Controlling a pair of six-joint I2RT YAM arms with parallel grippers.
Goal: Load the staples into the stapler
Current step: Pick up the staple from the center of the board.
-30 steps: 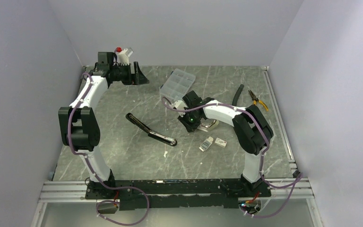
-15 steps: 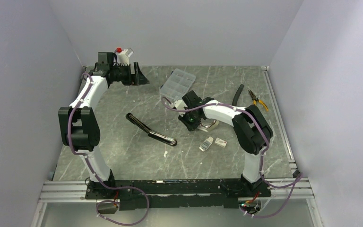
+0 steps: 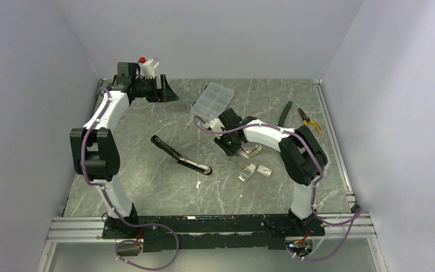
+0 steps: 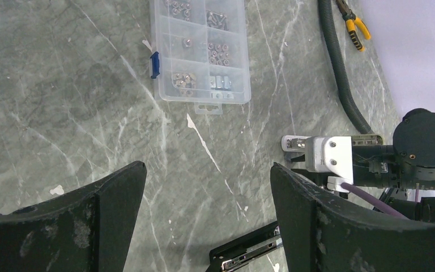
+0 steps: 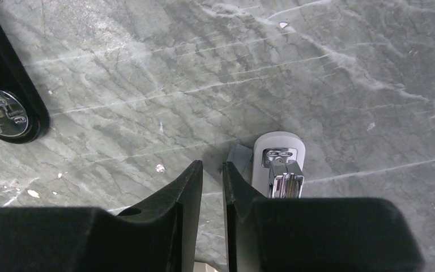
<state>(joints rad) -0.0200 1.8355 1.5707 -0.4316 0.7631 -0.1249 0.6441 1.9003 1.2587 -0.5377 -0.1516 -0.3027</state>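
The black stapler (image 3: 181,157) lies opened flat at mid-table; its chrome end shows in the right wrist view (image 5: 3,113) and the left wrist view (image 4: 249,255). A small grey stapler part with a chrome magazine (image 5: 277,164) lies just right of my right gripper (image 5: 212,170). That gripper hangs low over the table (image 3: 231,146), its jaws nearly closed with a narrow gap and nothing visible between them. Two small white staple box pieces (image 3: 248,171) (image 3: 264,170) lie near it. A loose grey staple strip is visible by its right fingertip. My left gripper (image 3: 164,89) is wide open and empty, raised at the back left (image 4: 207,187).
A clear compartment case (image 3: 212,99) (image 4: 201,51) lies at the back centre. A black corrugated hose (image 3: 286,113) (image 4: 340,73) and yellow-handled pliers (image 3: 309,119) (image 4: 351,17) lie at the back right. Walls close in the table on three sides.
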